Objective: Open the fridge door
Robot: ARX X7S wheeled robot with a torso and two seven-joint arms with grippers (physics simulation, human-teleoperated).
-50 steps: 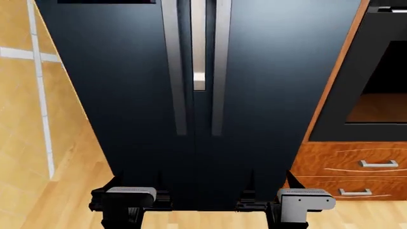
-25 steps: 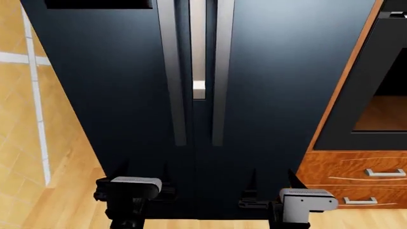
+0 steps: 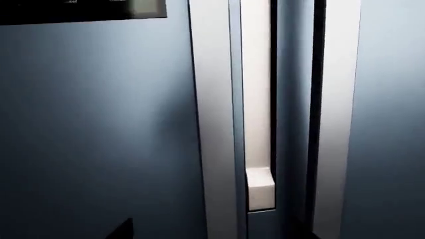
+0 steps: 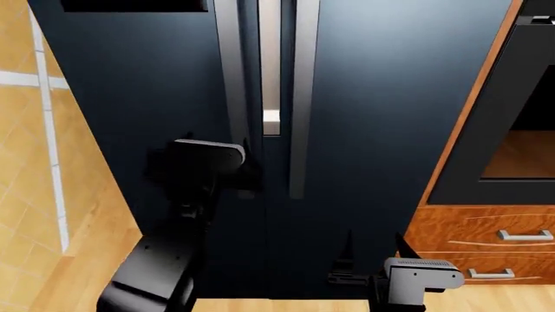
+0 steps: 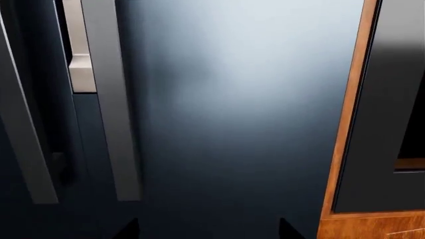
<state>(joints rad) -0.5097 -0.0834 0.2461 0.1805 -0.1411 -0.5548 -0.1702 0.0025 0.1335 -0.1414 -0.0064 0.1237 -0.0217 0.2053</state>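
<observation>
The tall glossy navy-black two-door fridge (image 4: 364,97) stood closed directly ahead of the robot, beside the orange wooden cabinet (image 4: 472,234) holding a black wall oven (image 4: 511,110). Its long silver left-door handle (image 4: 230,97) ran vertically, and the left end effector (image 4: 247,170) was raised in front of that handle's lower end, far nearer than the right end effector (image 4: 373,250), which hung low with its fingers apart. Whether the left one was clenched I could not tell.
</observation>
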